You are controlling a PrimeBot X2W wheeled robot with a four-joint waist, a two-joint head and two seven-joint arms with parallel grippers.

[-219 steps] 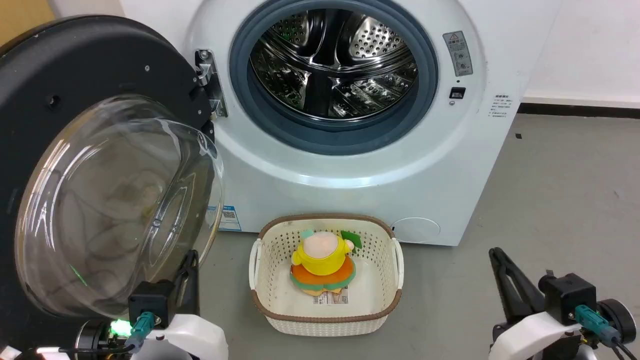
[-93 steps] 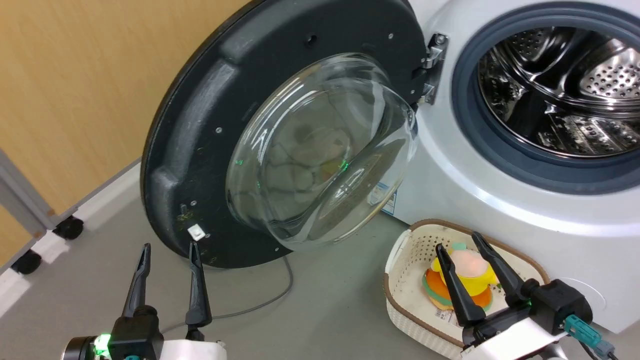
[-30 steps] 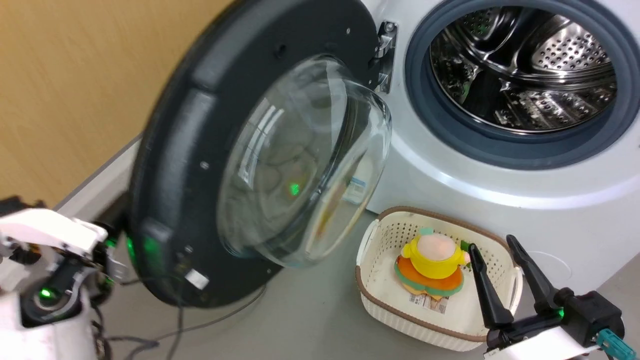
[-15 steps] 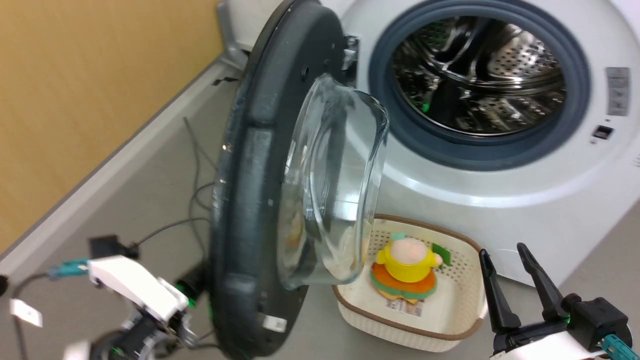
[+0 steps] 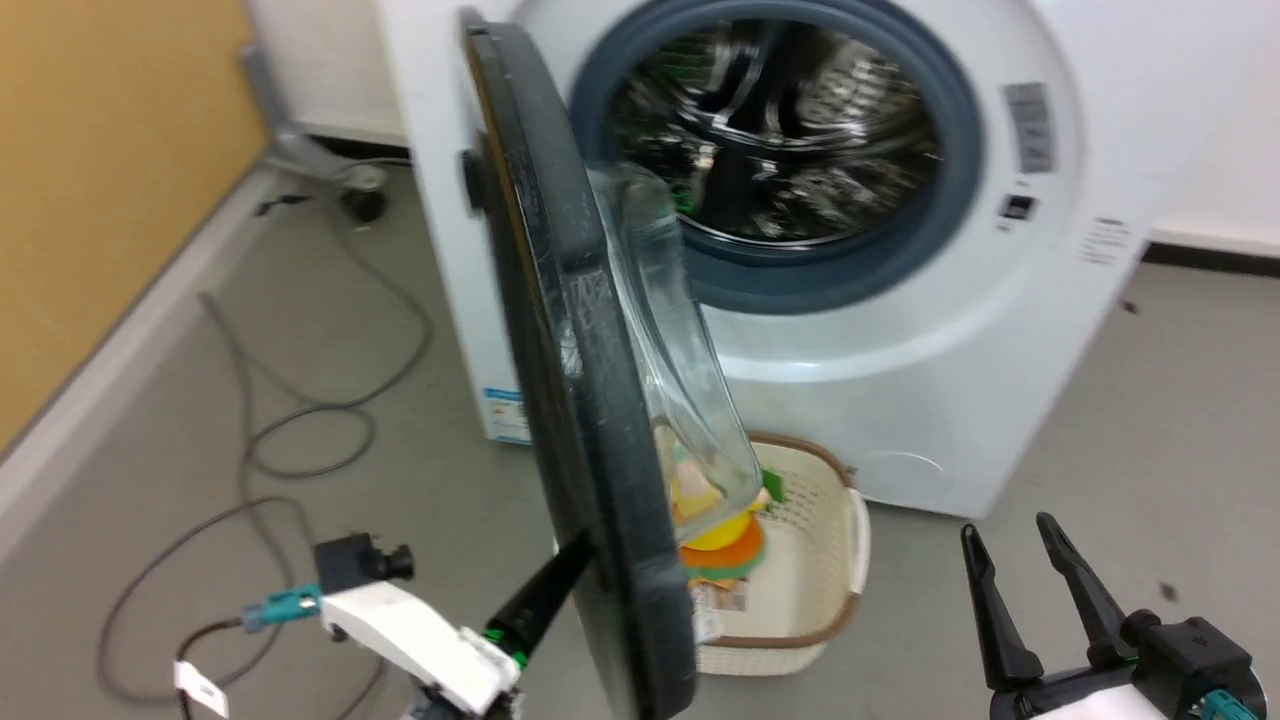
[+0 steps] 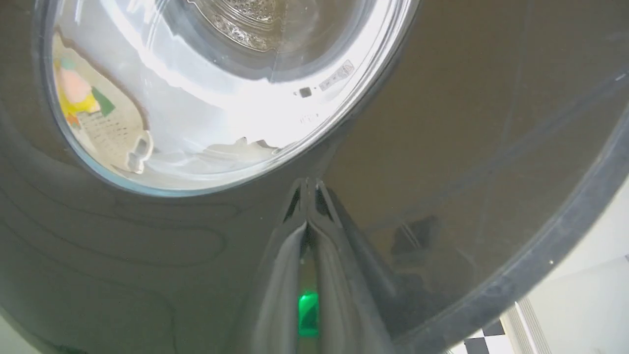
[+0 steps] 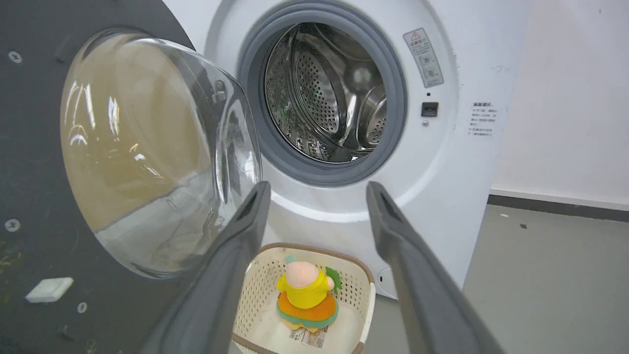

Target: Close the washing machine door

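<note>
door [image 5: 585, 390] swung half shut, left hand [image 6: 308, 184] behind

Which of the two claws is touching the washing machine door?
The left claw: it is shut, with its tips against the dark outer face of the washing machine door. The right claw is open and apart from it.

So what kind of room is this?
Probably a laundry corner, maybe in a lab: a white front-loading washing machine, a cream perforated basket before it, and a bare grey floor.

We note the washing machine door [image 5: 585, 400] edge-on, hiding half the basket [image 5: 825, 560] and most of the toy [image 5: 722, 545]. The left gripper [image 5: 570, 565] has its tips hidden behind the rim. Drum [image 5: 770, 130] blurred; warning label [image 5: 1030, 125] unreadable.
</note>
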